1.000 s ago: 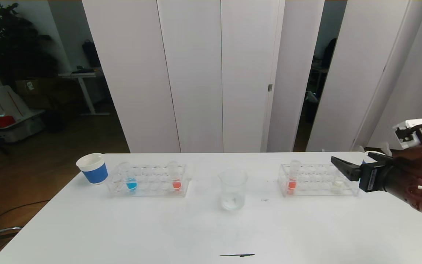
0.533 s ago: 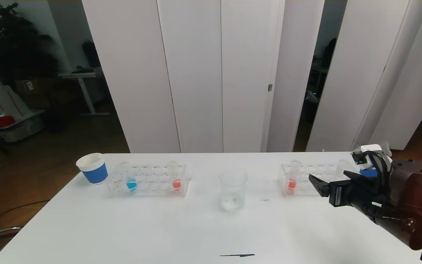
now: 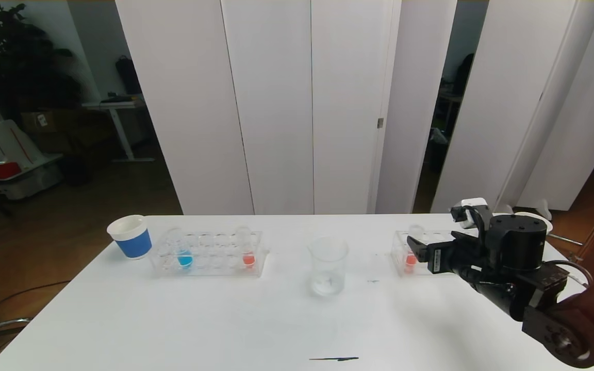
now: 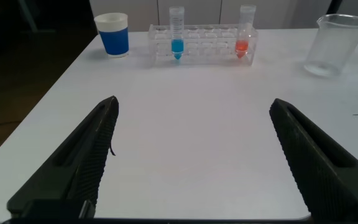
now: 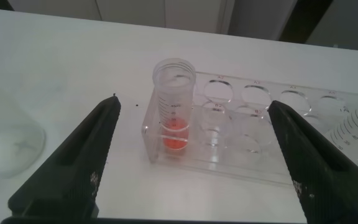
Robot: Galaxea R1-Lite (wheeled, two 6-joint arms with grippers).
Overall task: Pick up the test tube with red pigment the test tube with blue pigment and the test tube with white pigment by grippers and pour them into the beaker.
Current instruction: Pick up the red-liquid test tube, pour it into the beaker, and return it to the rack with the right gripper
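early stage by the look of it, or partway: beaker (image 3: 328, 265) upright mid-table between two clear racks, holding only a pale whitish residue at its bottom (image 5: 11, 146), though whether the white pigment has been poured yet, cannot say for sure. left rack (image 3: 209, 252) carrying the test tube with blue pigment (image 3: 184, 255) and one orange-red tube (image 3: 248, 252), both standing in their holes, untouched. right rack (image 3: 405, 255) carrying a second orange-red tube (image 5: 174, 102) at its end nearest the beaker; in the right wrist view another clear graduated tube (image 5: 353, 127) at the far end, contents not readable. right gripper (image 3: 418, 250) hovering just beside that red tube, jaws spread wide and empty, lined up either side of it in the wrist view, not touching. left gripper (image 4: 191, 158) low over bare table, well apart from the left rack, jaws likewise wide and holding nothing. left to do, judged from this: red grasped and poured, then blue, and white too if not yet in. count: one beaker, two racks, two red tubes, one blue tube, one unclear tube, one blue-banded paper cup (image 3: 131, 236) beside the left rack, a second cup rim (image 3: 533, 215) behind the right arm.
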